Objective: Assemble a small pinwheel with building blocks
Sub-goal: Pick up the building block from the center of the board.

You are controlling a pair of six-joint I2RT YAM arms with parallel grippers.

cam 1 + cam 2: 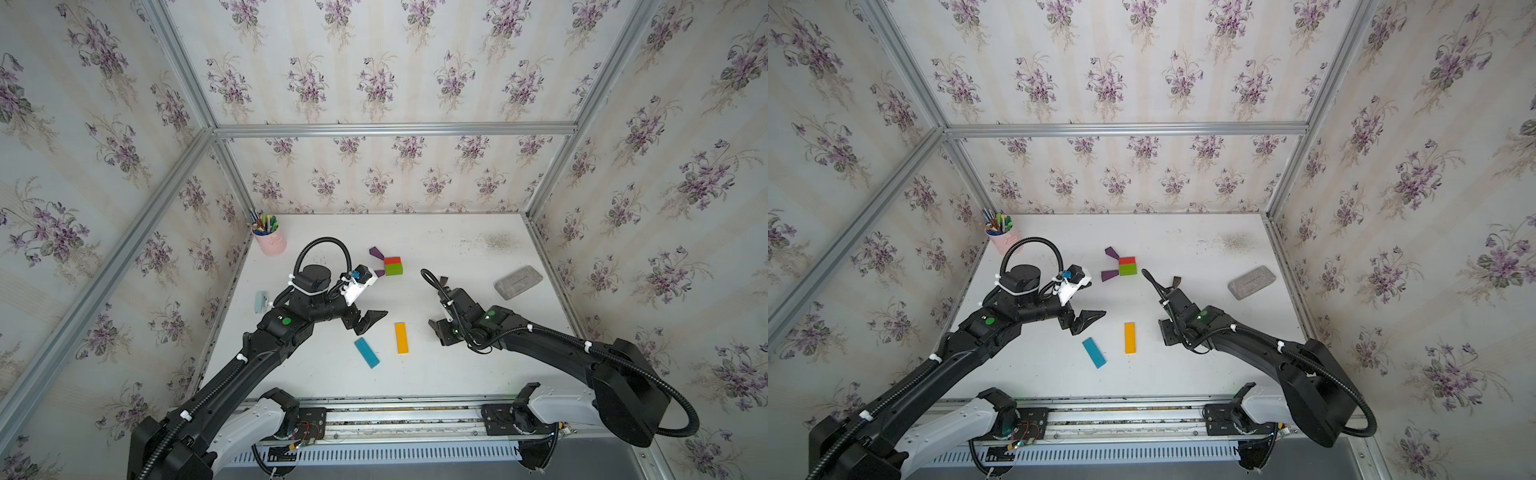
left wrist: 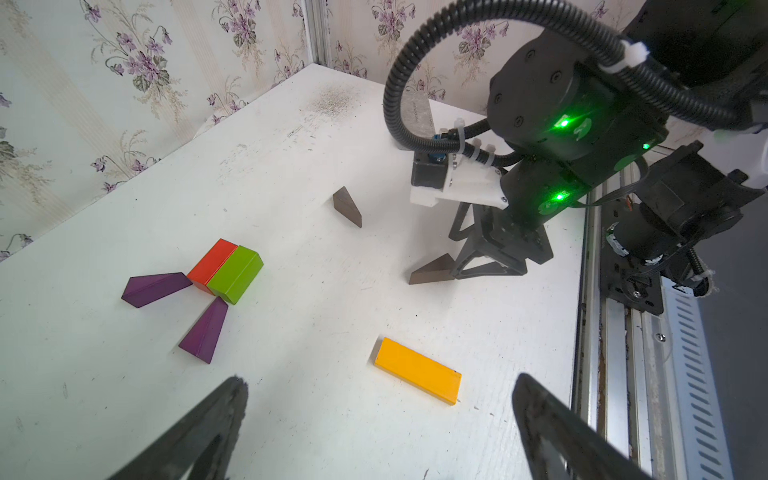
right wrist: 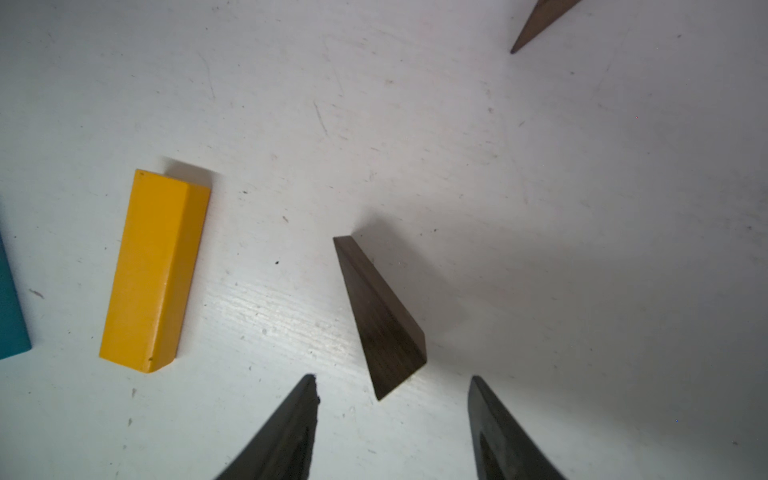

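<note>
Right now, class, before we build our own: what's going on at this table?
The pinwheel is partly built: the red block and green block sit side by side, with one purple wedge and a second purple wedge at their corners. The right gripper, jaws open, straddles a brown wedge lying on the table, not yet gripping it. The left gripper hovers open and empty near the orange bar and blue bar. Another brown wedge lies apart.

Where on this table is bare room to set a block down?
Free: the far strip along the back wall, from the red block to the grey pad; also the near strip between the orange bar and the rail. Crowded: the middle, among blue bar, left hand, right hand, brown wedge.
</note>
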